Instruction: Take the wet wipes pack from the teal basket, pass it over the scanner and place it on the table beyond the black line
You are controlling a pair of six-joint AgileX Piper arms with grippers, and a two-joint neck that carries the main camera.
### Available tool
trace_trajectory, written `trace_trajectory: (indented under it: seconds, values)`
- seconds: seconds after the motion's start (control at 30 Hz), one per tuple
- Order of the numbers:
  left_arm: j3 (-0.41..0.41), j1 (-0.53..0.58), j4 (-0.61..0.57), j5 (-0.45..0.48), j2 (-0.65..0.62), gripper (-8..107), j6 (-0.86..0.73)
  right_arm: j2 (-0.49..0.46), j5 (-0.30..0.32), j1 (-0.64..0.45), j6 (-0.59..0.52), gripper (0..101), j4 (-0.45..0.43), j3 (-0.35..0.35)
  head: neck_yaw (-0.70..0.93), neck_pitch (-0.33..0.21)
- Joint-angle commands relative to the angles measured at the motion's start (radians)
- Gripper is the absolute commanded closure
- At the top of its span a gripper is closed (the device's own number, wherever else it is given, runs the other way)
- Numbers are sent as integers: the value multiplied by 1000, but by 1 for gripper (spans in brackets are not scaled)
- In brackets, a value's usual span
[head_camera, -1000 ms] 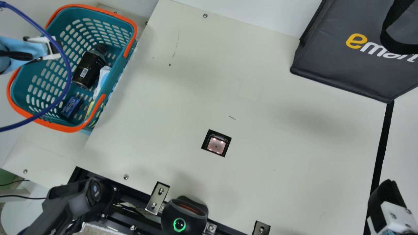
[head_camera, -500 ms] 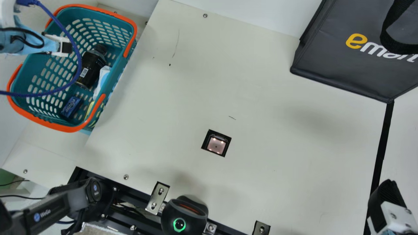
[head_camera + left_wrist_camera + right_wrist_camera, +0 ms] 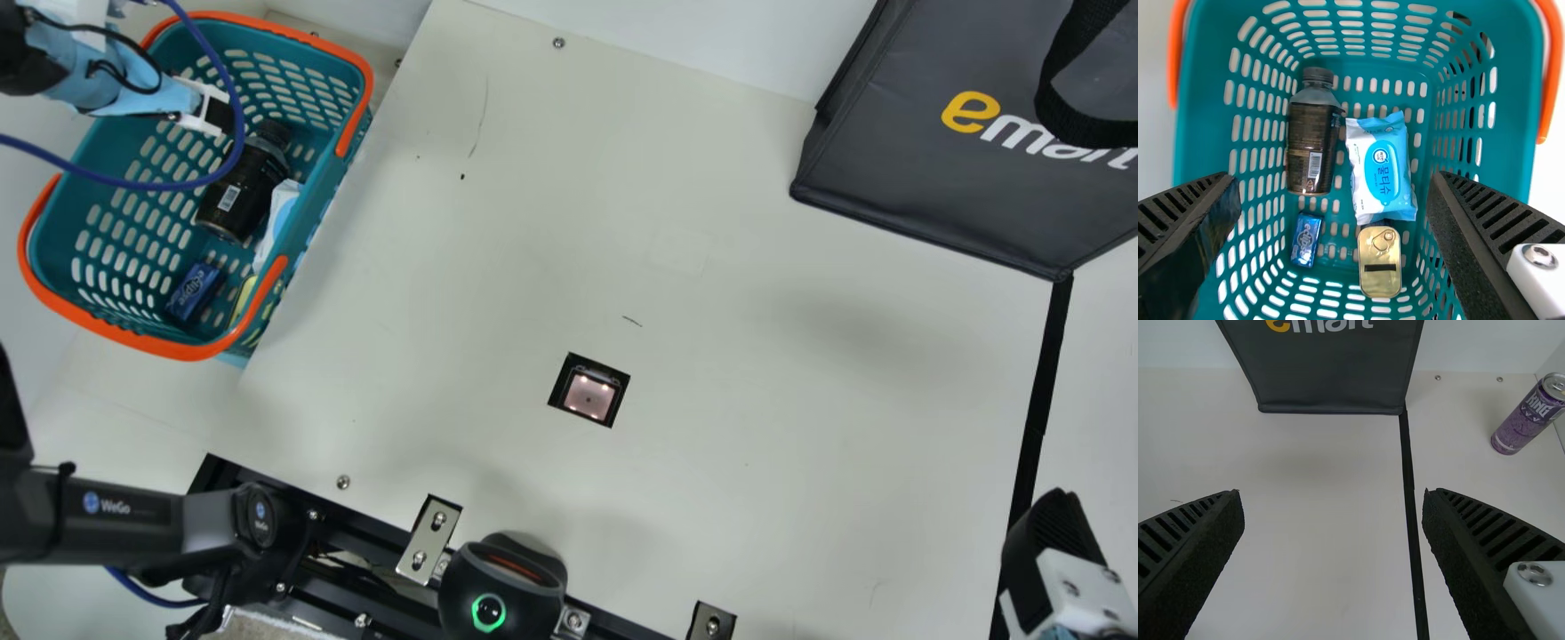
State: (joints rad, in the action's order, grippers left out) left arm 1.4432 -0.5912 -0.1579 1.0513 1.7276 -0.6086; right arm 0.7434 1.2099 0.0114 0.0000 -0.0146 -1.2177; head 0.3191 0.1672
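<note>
My left gripper (image 3: 216,114) is over the upper part of the teal basket (image 3: 55,233) in the main view. Its open fingers (image 3: 1335,230) frame the basket's inside in the left wrist view, with nothing between them. The white and blue wet wipes pack (image 3: 1382,167) lies on the basket floor beside a dark bottle; its edge (image 3: 278,213) shows in the main view. The scanner (image 3: 589,394) is set into the table. My right gripper (image 3: 1036,556) is at the right near the black line (image 3: 1040,391); its fingers (image 3: 1333,553) stand open and empty over the table.
Around the pack in the basket lie the bottle (image 3: 1315,137), a small blue packet (image 3: 1306,240) and a gold tin (image 3: 1379,267). A dark bag (image 3: 925,169) stands at the back right. Beyond the line is a purple can (image 3: 1528,415).
My left arm has swung in from the left, bringing its gripper farther right and slightly lower over the basket in the main view. The right gripper has kept still.
</note>
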Motion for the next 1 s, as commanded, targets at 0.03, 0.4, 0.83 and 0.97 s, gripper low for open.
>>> trace_trajectory:
  seconds: [0.03, 0.4, 0.83, 0.97]
  values:
    - [25, 1, -3, 3, 72, 9, 0, 0, 0, 0, 0, 6, 0, 0, 2, -29]
    - [70, 6, -3, -9, 202, 9, 12, 0, 0, 0, 0, 6, 0, 0, 2, -29]
    - [30, 4, 5, -50, 254, 9, 33, 0, 0, 0, 0, 6, 0, 0, 2, -29]
    - [7, 1, 6, -62, 255, 9, 42, 0, 0, 0, 0, 6, 0, 0, 2, -29]
